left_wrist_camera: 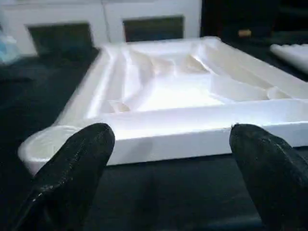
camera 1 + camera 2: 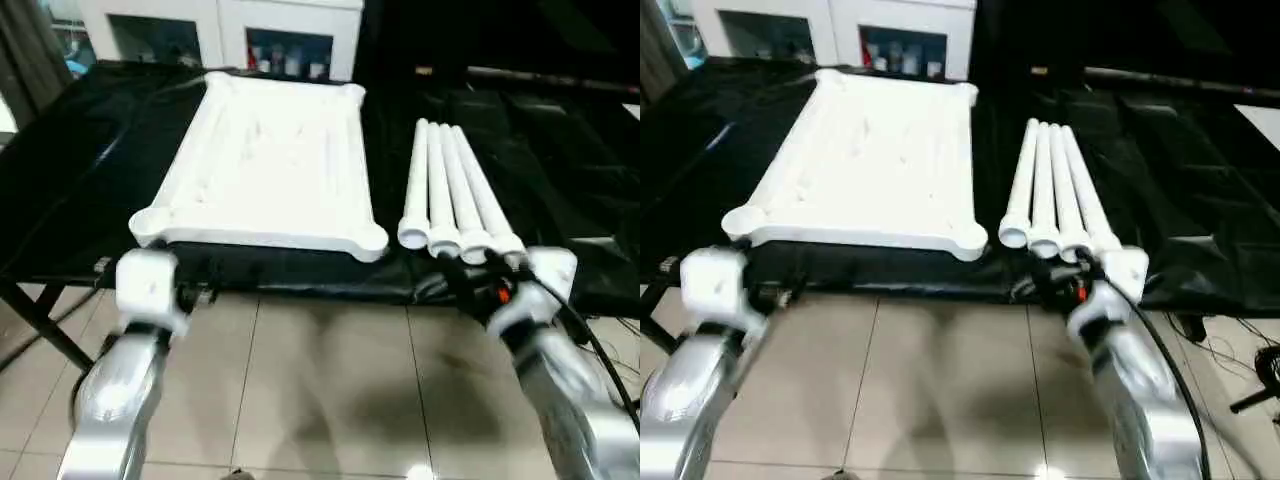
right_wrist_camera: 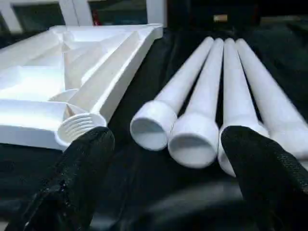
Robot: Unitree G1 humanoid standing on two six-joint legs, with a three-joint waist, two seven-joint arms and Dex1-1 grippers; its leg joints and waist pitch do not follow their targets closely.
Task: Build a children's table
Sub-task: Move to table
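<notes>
Black-draped worktop (image 2: 90, 180) carries tabletop (image 2: 270, 160) underside up (sockets exposed, apparently threaded), four legs (image 2: 455, 195) alongside; left gripper (image 1: 168, 159) and right gripper (image 3: 163, 163) gape empty.

A counter (image 2: 80, 180) draped in glossy black sheeting is seen standing on a pale tiled floor (image 2: 320, 390), with a dark leg angled down at its left end. On the sheeting a white plastic tabletop (image 2: 270, 160) is laid ribbed underside up, its near corner sockets close to the counter's front edge. To its right, apart from it, four white tapered tube legs (image 2: 450, 190) are laid side by side, touching, wide open ends toward the front edge.
</notes>
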